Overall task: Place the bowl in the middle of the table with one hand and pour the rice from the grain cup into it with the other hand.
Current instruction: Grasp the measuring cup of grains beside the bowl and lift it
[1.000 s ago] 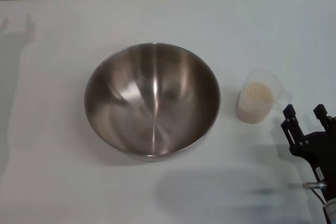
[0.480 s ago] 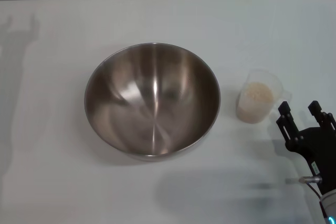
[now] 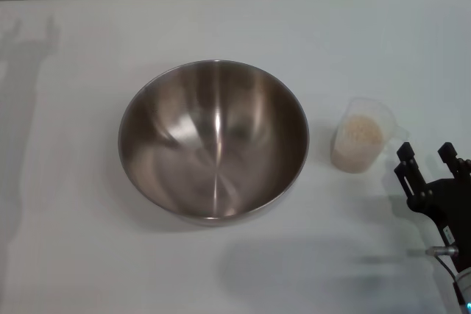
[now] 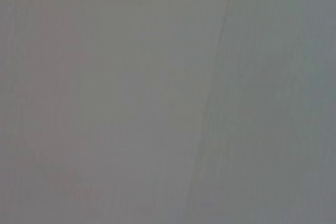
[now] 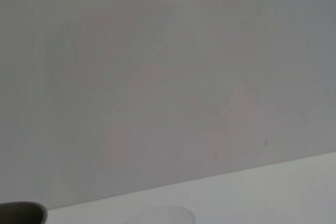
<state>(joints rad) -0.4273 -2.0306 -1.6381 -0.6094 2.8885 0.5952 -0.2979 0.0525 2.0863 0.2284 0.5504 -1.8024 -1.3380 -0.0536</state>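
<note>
At the near right corner of the tabletop the right claw hovers with its two black fingers spread apart and nothing between them, just near of the grain cup without touching it. The cup stands upright, holding the rice, just right of the bowl, which sits empty mid-tabletop. The left claw is out of view.

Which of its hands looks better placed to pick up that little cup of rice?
The right one. The right hand is open, just near and to the right of the cup, which stands right of the bowl. The left hand is out of sight; only its shadow falls on the far left of the table.
</note>
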